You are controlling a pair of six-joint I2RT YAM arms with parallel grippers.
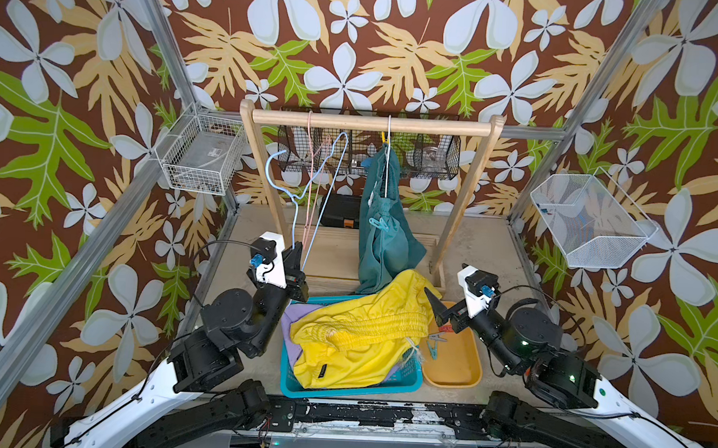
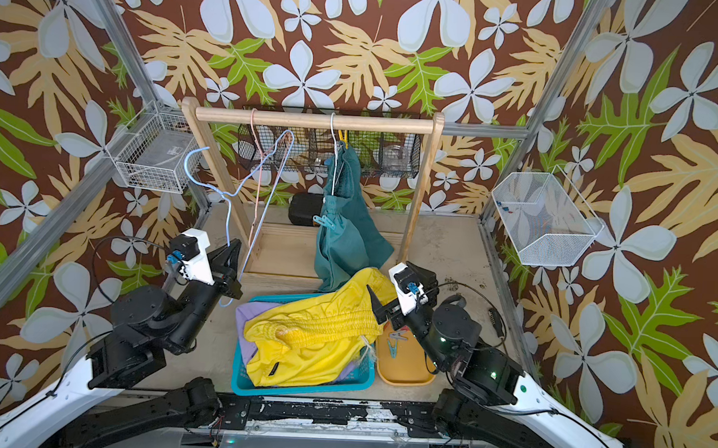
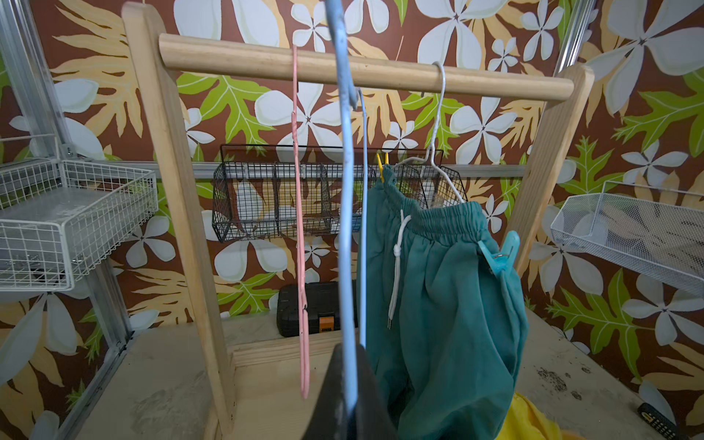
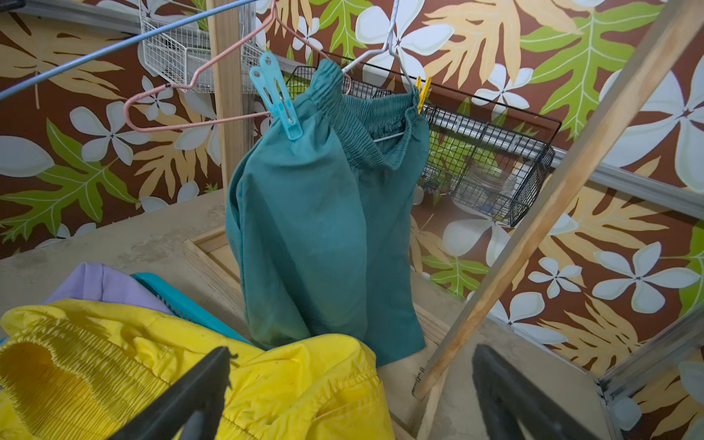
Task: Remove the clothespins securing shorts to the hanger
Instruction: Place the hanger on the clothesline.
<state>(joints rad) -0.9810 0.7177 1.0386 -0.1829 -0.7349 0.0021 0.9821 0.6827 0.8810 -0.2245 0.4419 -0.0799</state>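
While teal green shorts hang pinned: two clothespins remain to take, by my reading; yellow shorts and lilac shorts lie in the teal basket, lower centre of both top views
Left gripper: clenched on the wire of a bare blue hanger, left of centre; that hanger is off the wooden rail
Right gripper: released, jaws wide, empty; right of centre, at the far end of the orange tray
Light blue clothespin: clipped on the waistband, upper left of centre in the right wrist view; handles up, long axis tilted, jaws biting downward
Yellow clothespin: on the waistband's other end, beside the white hanger
Relation: the light blue clothespin lies up and left of the right gripper in both top views; right arm nearer and free
Next move, judged: right gripper must rise and squeeze across the handles
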